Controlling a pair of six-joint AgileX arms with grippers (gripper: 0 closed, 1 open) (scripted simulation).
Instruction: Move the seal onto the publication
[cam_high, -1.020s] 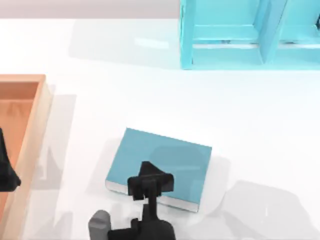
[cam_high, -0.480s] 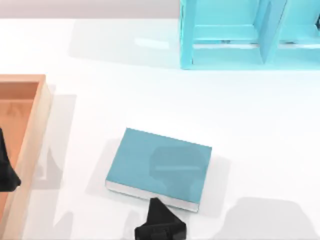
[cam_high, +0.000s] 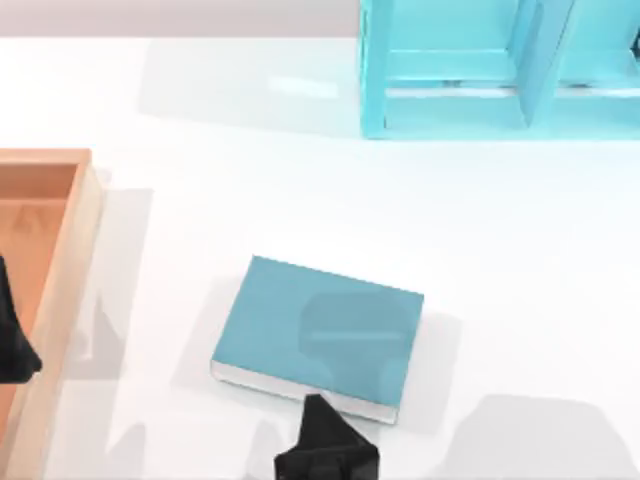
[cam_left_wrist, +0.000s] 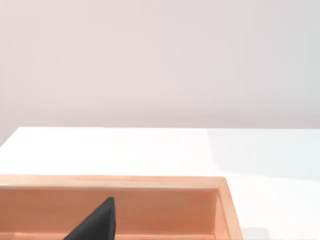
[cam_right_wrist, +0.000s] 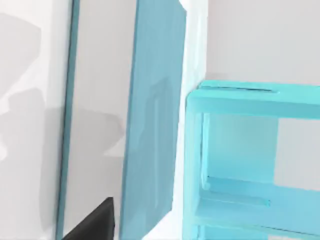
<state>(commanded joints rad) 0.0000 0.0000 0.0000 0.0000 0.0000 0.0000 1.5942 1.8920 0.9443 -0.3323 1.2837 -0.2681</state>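
Observation:
The publication (cam_high: 318, 335), a teal-blue hardcover with white page edges, lies flat in the middle of the table, and nothing sits on its cover. The seal is out of view. My right gripper (cam_high: 325, 452) is a black shape at the table's front edge, its tip overlapping the book's near edge in view. In the right wrist view the book (cam_right_wrist: 152, 125) runs past a black part of that gripper (cam_right_wrist: 95, 222). My left gripper (cam_high: 10, 345) stays parked at the far left, over the wooden tray.
A wooden tray (cam_high: 75, 260) stands along the left edge; its wall (cam_left_wrist: 150, 182) also shows in the left wrist view. A light-blue shelf unit (cam_high: 500, 70) stands at the back right, seen too as (cam_right_wrist: 240, 155). White table lies between book and shelf.
My right gripper has pulled back from above the book to the table's front edge, and has barely moved in the last half second. The book and left arm are unmoved.

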